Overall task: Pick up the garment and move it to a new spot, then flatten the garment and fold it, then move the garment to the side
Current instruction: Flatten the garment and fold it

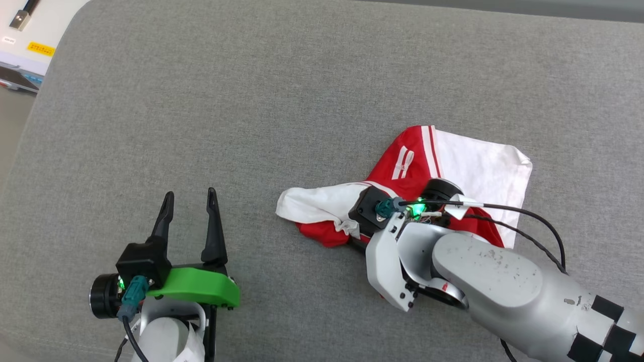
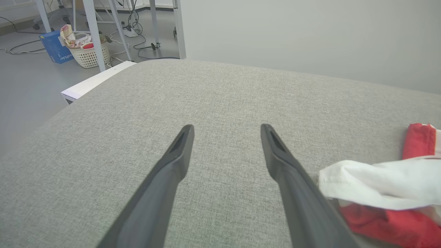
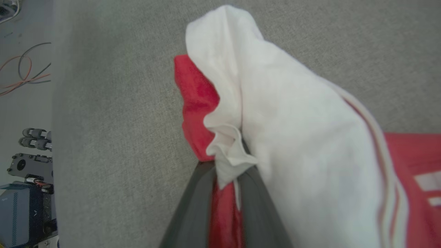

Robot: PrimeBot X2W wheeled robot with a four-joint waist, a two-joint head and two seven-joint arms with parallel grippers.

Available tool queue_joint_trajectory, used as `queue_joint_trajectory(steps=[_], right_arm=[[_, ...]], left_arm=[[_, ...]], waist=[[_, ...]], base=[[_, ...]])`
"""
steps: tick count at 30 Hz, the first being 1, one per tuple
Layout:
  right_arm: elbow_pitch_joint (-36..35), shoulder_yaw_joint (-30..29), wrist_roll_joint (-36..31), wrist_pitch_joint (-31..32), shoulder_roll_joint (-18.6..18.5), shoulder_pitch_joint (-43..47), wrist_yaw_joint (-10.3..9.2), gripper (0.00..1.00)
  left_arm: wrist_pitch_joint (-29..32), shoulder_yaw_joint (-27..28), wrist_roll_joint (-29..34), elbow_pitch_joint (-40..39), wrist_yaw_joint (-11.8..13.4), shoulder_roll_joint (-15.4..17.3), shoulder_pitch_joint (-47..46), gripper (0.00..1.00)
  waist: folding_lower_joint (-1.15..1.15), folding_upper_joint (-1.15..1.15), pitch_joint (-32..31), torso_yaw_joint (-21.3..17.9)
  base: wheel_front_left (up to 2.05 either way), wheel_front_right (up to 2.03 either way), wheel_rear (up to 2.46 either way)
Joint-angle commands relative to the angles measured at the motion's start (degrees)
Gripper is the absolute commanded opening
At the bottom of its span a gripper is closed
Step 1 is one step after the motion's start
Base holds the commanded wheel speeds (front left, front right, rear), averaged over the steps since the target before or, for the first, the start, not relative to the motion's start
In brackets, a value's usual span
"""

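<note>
Head view shows the right arm [image 1: 483, 271] reaching in low over the crumpled garment [image 1: 478, 161] on the grey cushion [image 1: 251, 115], right gripper [image 3: 225, 182] pinched onto its cloth. The left gripper [image 1: 190, 192] hovers well apart, fingers spread wide and empty.

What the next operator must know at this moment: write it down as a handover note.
Left gripper: open, holds nothing, over the bare grey padded surface, apart from the garment and to its left.
Right gripper: shut on the garment, with red and white folds pinched between its fingers.
Garment: crumpled in a heap on the right part of the surface, one white sleeve spread flat, the rest bunched at the right gripper.
Done: the right gripper has its grip. Whether this is already the new spot cannot be told.
Left: flatten the garment, fold it, then move it to the side.
</note>
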Motion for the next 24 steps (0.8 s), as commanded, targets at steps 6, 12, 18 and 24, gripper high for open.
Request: queue_joint_trajectory(steps=[6, 12, 18, 24], right_arm=[[0.53, 0.76, 0.17, -5.26, 0.53, 3.58, -0.02, 1.00], [-5.04, -1.18, 1.21, -16.52, -2.99, 5.34, -0.02, 1.00], [-11.00, -11.96, 1.38, -23.74, -8.47, 12.85, -0.02, 1.00], [-13.93, -34.36, -5.37, -26.51, -10.28, 23.94, -0.02, 1.00]], left_arm=[[-0.33, 2.35, 0.32, -0.04, 0.14, -0.13, 0.98, 1.00], [-0.33, 3.87, 1.40, -0.54, -0.41, -0.13, 2.36, 1.00], [-0.33, 4.47, 2.17, -1.34, -0.53, -0.13, 4.28, 1.00], [-0.33, 4.40, 3.46, -2.59, -0.52, -0.13, 6.31, 1.00]], waist=[[0.00, 0.00, -1.85, -1.45], [0.00, 0.00, -5.09, -3.28], [0.00, 0.00, -8.38, -4.89], [0.00, 0.00, -10.67, -6.09]], base=[[0.00, 0.00, 0.00], [0.00, 0.00, 0.00], [0.00, 0.00, 0.00], [0.00, 0.00, 0.00]])
